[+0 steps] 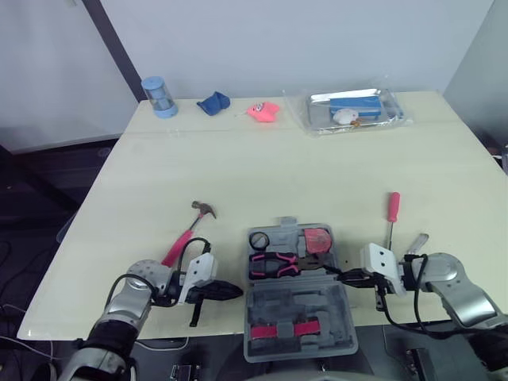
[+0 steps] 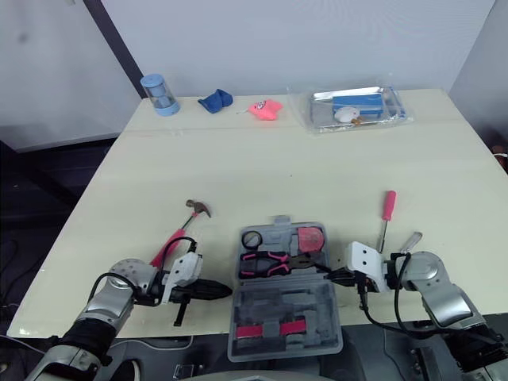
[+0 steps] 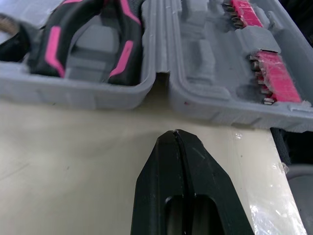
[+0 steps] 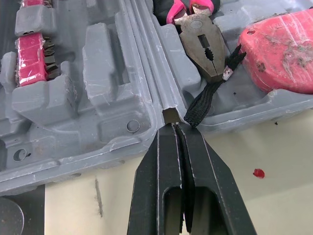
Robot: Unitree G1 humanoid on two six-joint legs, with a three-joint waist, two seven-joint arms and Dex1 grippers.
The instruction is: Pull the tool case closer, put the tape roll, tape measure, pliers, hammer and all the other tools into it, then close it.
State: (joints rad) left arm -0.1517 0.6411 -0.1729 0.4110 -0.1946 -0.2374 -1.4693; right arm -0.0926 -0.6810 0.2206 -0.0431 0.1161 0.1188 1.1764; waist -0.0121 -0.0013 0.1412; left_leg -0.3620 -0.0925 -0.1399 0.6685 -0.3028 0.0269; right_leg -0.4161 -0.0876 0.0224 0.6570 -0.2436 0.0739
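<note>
Lower left on the table (image 1: 317, 159), the hammer (image 1: 187, 233) slants handle-first toward my nearer left gripper (image 1: 238, 291), fingers pressed together like those of the right gripper (image 1: 335, 275).

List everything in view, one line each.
Tool case: one, grey, open, near edge.
Pliers: one, black-pink, in case.
Tape measure: one, red, in case.
Hammer: one, pink handle, left of case.
Screwdriver: one, red handle, right of case.
Cylinder: one, blue, far left.
Crumpled item: one, blue, far edge.
Toy: one, pink, far edge.
Tray: one, clear, far right.
Table: one, cream, underneath.
Left claw: one, black, shut, left of case.
Right claw: one, black, shut, right of case.
</note>
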